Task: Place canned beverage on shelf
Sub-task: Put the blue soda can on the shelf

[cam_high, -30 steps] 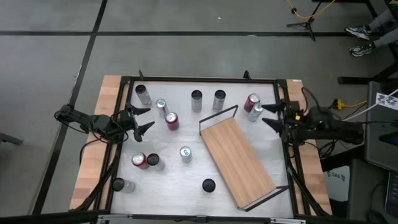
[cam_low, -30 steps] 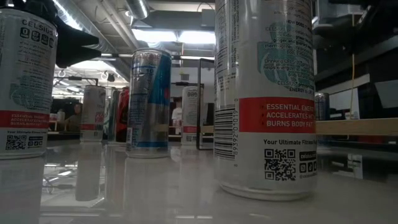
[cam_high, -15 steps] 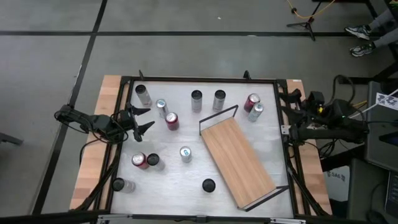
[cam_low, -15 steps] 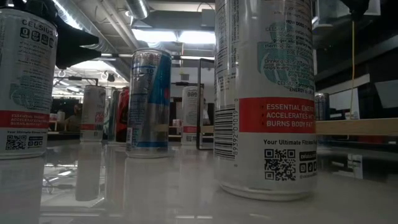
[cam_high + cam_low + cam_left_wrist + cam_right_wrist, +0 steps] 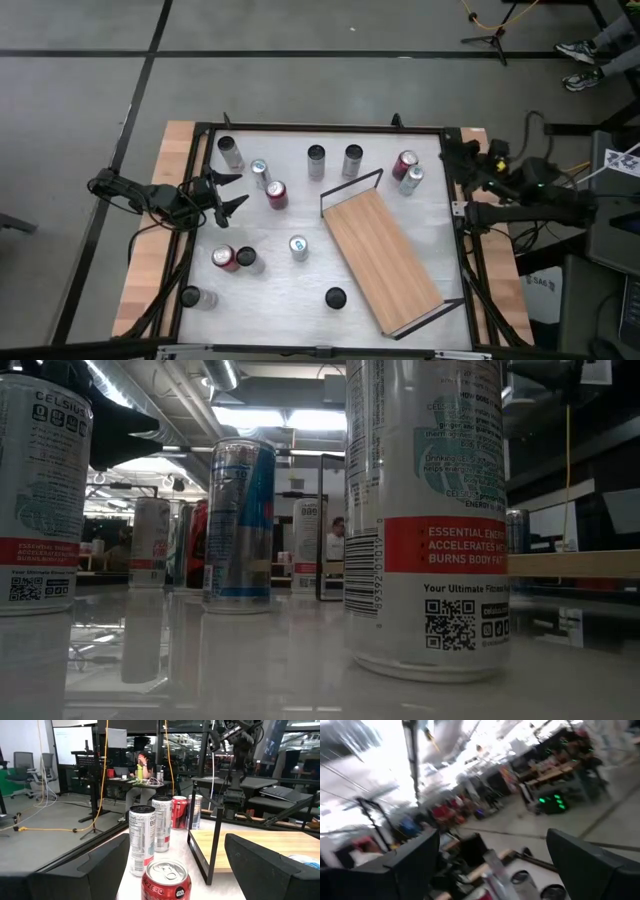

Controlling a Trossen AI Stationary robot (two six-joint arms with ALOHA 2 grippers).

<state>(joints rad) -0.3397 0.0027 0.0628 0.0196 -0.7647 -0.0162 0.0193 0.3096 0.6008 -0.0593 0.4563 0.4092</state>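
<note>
Shelf (image 5: 385,262) bare, right tool (image 5: 449,157) blurred beyond table edge.

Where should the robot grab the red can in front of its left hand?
Probably round the middle of its side, coming in level from the table's left edge. The red can stands upright with its round top facing up, so its curved side suits two fingers. The left gripper is open and already faces it, but the silver-blue can stands right beside it, leaving little room.
</note>
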